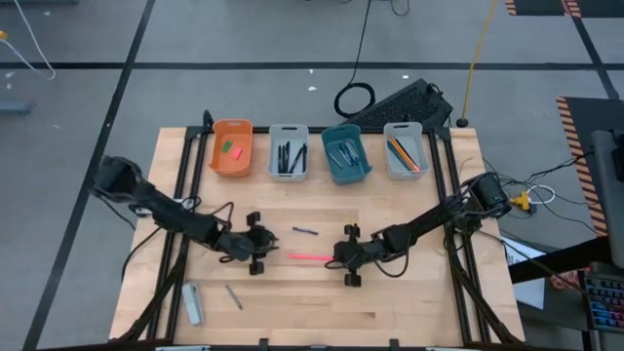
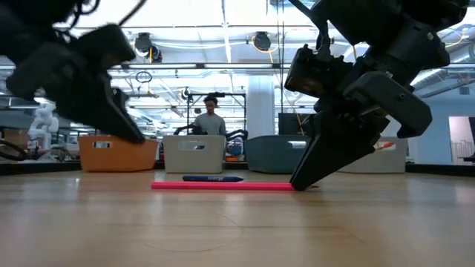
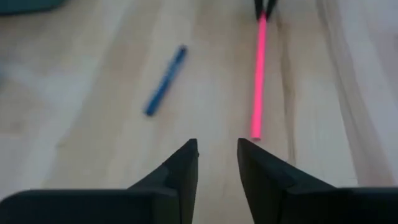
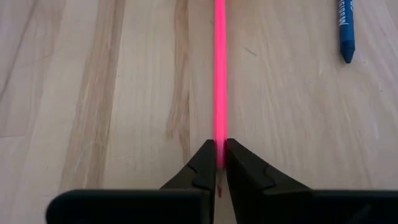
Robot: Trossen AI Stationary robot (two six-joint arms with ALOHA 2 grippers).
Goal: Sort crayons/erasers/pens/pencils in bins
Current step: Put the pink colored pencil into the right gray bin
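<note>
While my right gripper [image 4: 217, 163] reaches in low from the right side with its fingers [image 4: 202, 167] clamped on one end of the pink stick [image 1: 310, 256], which lies flat on the wooden surface [image 1: 409, 302], I see the left gripper [image 3: 217, 163] stretched in from the opposite side, fingers slightly apart and holding nothing, close to the stick's free end. Just past the stick lies a blue crayon [image 1: 305, 231]. At the far edge stand the bins in a row: the orange bin [image 1: 232, 162] with the erasers [image 1: 232, 149], a grey-white bin [image 1: 289, 169], the teal bin [image 1: 347, 171] and another grey-white bin [image 1: 406, 164].
</note>
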